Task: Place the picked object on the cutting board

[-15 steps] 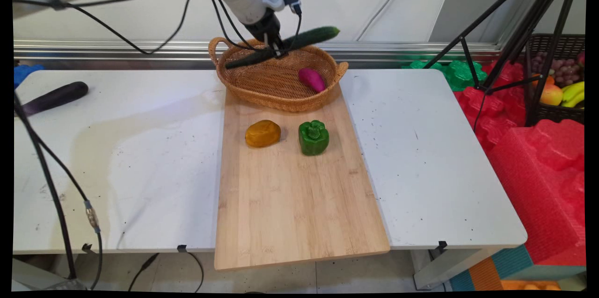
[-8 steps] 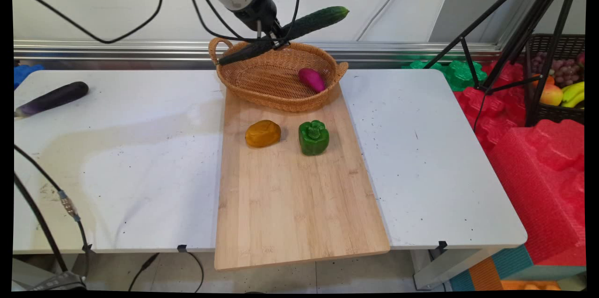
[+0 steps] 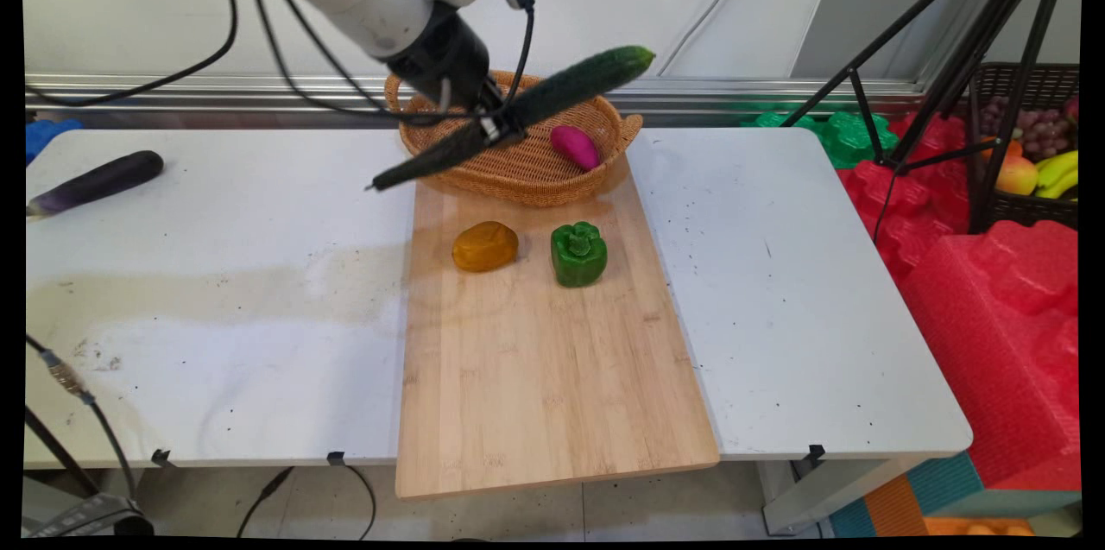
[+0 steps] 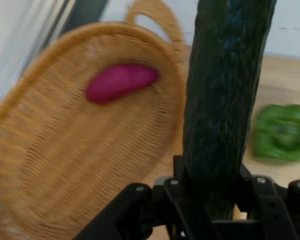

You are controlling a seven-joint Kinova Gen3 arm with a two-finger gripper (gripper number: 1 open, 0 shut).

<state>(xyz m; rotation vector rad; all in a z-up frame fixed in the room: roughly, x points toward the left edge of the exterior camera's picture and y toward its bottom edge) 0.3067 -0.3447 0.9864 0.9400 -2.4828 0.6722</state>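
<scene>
gripper clamped on cucumber near its middle, held tilted in air above near rim of wicker basket. purple sweet potato lies inside basket, right side. on wooden board nearer: yellow potato, green bell pepper beside it. eggplant on white table, far left.

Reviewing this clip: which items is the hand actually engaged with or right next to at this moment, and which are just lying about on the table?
Engaged or close by:
- hand, shut on the cucumber, held in the air
- wicker basket beneath it
- purple sweet potato inside the basket

Lying about:
- green pepper on the cutting board
- yellow-brown potato on the board
- eggplant at the table's left
</scene>
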